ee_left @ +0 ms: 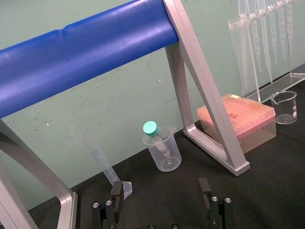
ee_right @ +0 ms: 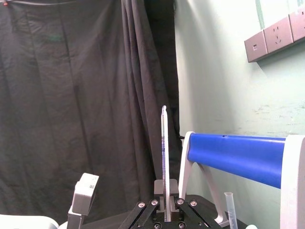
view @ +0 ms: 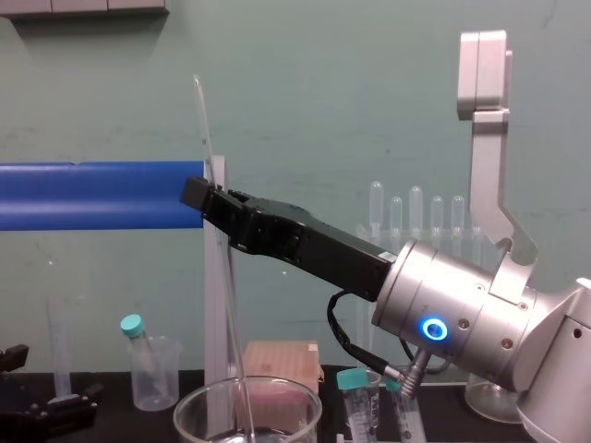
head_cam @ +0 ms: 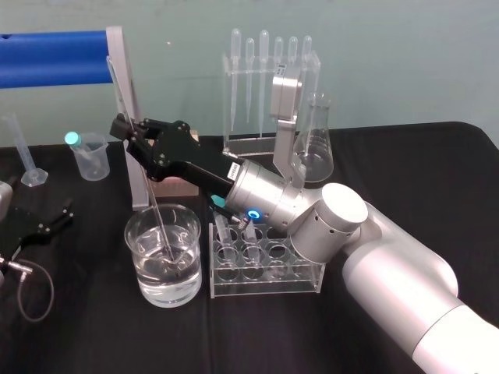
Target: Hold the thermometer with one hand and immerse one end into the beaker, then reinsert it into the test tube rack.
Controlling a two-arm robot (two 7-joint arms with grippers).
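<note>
The thermometer (head_cam: 161, 226) is a long thin glass rod, tilted, with its lower end dipped in the water inside the beaker (head_cam: 144, 276). My right gripper (head_cam: 125, 128) is shut on its upper part, above and behind the beaker. The rod (view: 205, 129) rises past the right gripper (view: 194, 194) in the chest view, and the beaker's rim (view: 305, 406) shows below. Its upper length (ee_right: 164, 152) stands clamped in the right gripper (ee_right: 165, 191) in the right wrist view. The clear test tube rack (head_cam: 265, 290) stands right of the beaker. My left gripper (ee_left: 161, 191) rests open at the table's left.
A blue bar on a silver frame (head_cam: 54, 58) spans the back left. Near it are a plastic beaker with a teal-capped tube (head_cam: 90, 156) and a graduated cylinder (head_cam: 23, 152). A pipette stand (head_cam: 269, 93), a conical flask (head_cam: 316, 140) and a pink box (ee_left: 238, 119) stand behind.
</note>
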